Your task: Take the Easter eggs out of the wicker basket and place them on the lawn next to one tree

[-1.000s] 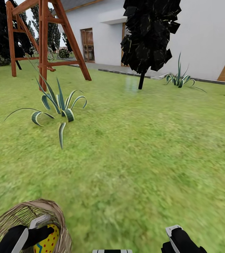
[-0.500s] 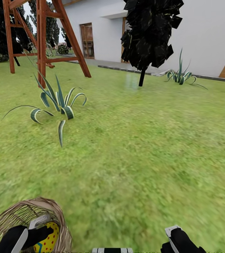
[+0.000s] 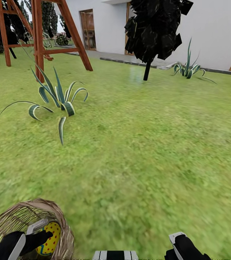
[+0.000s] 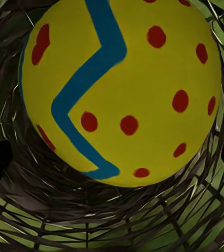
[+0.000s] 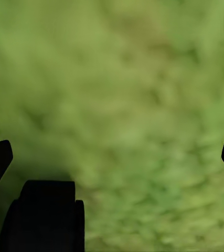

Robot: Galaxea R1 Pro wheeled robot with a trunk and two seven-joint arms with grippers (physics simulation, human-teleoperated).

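L jaws [image 3: 39, 236] in wicker basket [image 3: 7, 220] at egg [image 4: 119, 89], grip unclear; R jaws [image 5: 112, 157] wide, empty, over lawn [image 3: 137, 151].

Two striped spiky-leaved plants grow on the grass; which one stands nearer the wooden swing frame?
The larger striped spiky-leaved plant, just in front of the red-brown wooden swing frame; the other striped plant sits by the white house wall.

A wicker basket [image 3: 63, 231] of brown open weave stands on the lawn [image 3: 137, 159] at the near left of the head view, its rim rounded and its walls see-through to the grass. Inside it lies one Easter egg [image 3: 49, 238], yellow with red dots and a blue zigzag band (the left wrist view shows it close up [image 4: 119, 89], resting against the woven wall [image 4: 112, 220]). The lawn is mottled green and flat, stretching away toward a white house [image 3: 209, 32].
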